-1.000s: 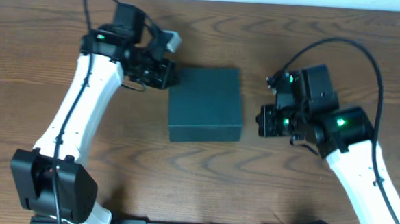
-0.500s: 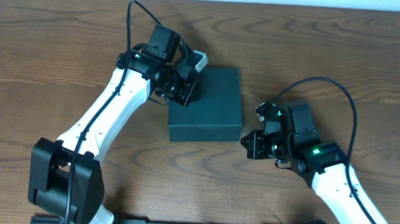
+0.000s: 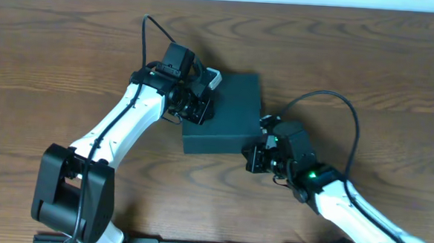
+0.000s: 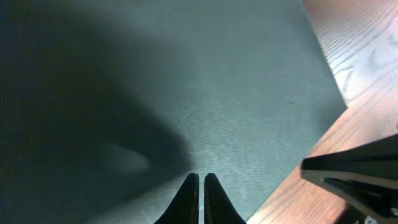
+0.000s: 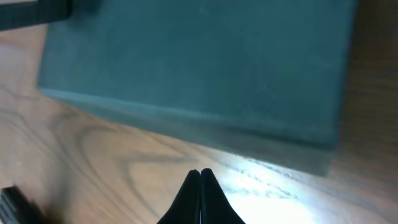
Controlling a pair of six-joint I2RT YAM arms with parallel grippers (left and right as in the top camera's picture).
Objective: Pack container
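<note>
**Lid down, both pincers closed: slide risk**

The dark green, matte, square rigid container [image 3: 231, 115] sits flat near the middle of the brown wood-grain desk [image 3: 57, 53], flap lid [image 4: 205, 87] down.

The left pincer [image 4: 200, 190] is over the left part of the lid. Its fingers are nearly together with only a thin slit between them, and it holds nothing. We can't tell whether the tips touch the lid.

The right pincer [image 5: 200, 185] is low over the desk, just beside the container's front right corner. Its fingers are pressed together and it is empty.

What we think could go wrong:
- Closed tips can't grip the lid edge. If we push instead of pinch, the box will likely skate on the smooth wood.
- A forward nudge from the right pincer at that corner would twist the box under the left pincer.
- If the left pincer bears down on the lid, it pins shut the flap we need to lift.
- The arms work close together over the box, so careless paths could make the wrists clash.
</note>
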